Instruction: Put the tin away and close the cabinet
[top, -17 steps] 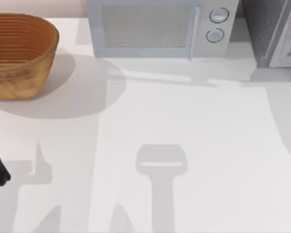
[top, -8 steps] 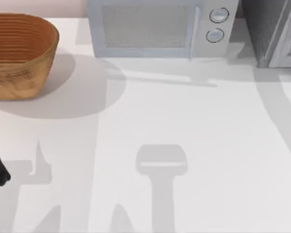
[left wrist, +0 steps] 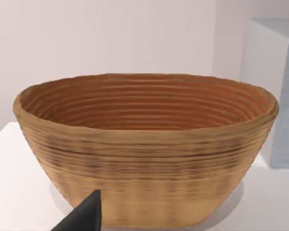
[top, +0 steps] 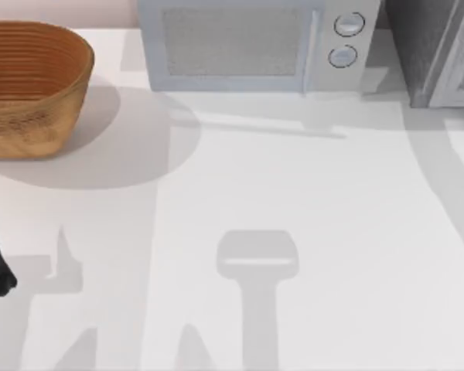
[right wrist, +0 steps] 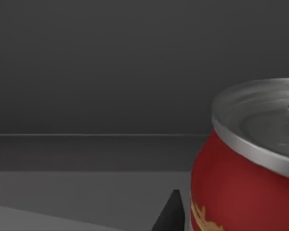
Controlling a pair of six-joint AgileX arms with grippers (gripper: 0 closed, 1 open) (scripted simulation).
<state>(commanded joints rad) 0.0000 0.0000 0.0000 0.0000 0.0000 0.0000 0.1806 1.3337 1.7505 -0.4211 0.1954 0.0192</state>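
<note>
Up close, the right wrist view shows the tin (right wrist: 245, 163) against the cabinet's (top: 429, 46) dark interior; pincer state unclear.

Rendered kitchen-like tabletop: microwave (top: 251, 45), wicker basket (top: 31, 85), grey cabinet (top: 437, 50), white table (top: 332, 232).

The tin (right wrist: 241, 192) is red with a silver-grey ribbed top and a yellow mark low on its side. The cabinet (top: 417, 46) is dark grey and speckled, its door (top: 460, 66) pale grey-white. The microwave (top: 255, 42) is pale blue-grey. The basket (top: 31, 85) is tan-brown, ringed with ridges. The table (top: 332, 232) is white.
</note>
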